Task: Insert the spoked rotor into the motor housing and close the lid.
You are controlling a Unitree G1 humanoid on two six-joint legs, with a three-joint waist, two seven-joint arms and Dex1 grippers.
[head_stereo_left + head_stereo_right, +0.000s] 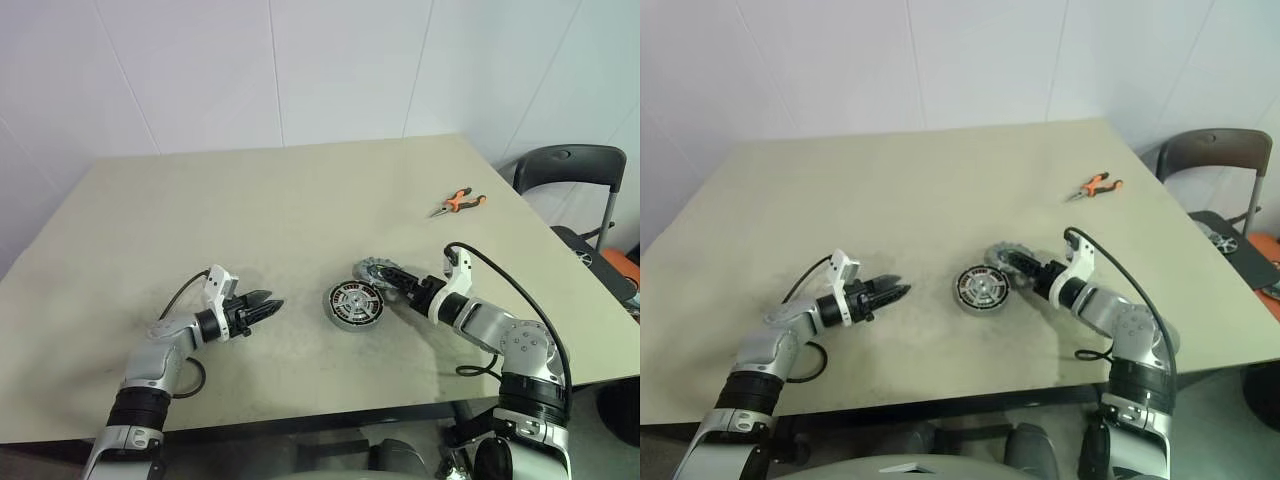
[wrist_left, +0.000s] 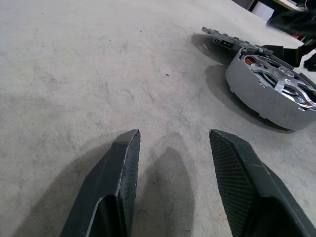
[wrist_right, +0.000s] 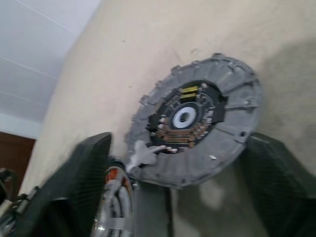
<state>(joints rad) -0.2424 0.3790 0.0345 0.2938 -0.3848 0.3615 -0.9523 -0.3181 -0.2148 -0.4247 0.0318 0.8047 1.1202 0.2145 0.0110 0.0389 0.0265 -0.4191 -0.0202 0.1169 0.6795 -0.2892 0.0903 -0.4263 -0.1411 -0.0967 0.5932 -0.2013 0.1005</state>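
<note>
Right end effector (image 1: 393, 277) reaches in from the right side of the table (image 1: 250, 210), with its two black fingers set either side of the lid (image 3: 197, 121). In the right wrist view one finger (image 3: 81, 182) stands at one edge of the lid and the other finger (image 3: 281, 182) at the opposite edge; whether the pads actually press on the rim cannot be told. The lid is a round grey cap with a notched rim and a dark centre around a pale hub. In the head views it sits tilted, just behind and to the right of the round assembly at the table's centre.

That assembly is the motor housing (image 1: 355, 305), lying flat on the table. Silver spokes and a central hub, belonging to the spoked rotor (image 2: 286, 81), show in its open top face, and copper-coloured windings are visible just inside its grey wall.

Left end effector (image 1: 272, 305) hovers low over the table to the left of the housing, apart from it, pointing toward it. Its fingers (image 2: 118, 173) are spread moderately with nothing between them.

Orange-handled pliers (image 1: 457, 202) lie near the far right edge of the table. A dark chair (image 1: 570, 165) stands beyond that edge.
</note>
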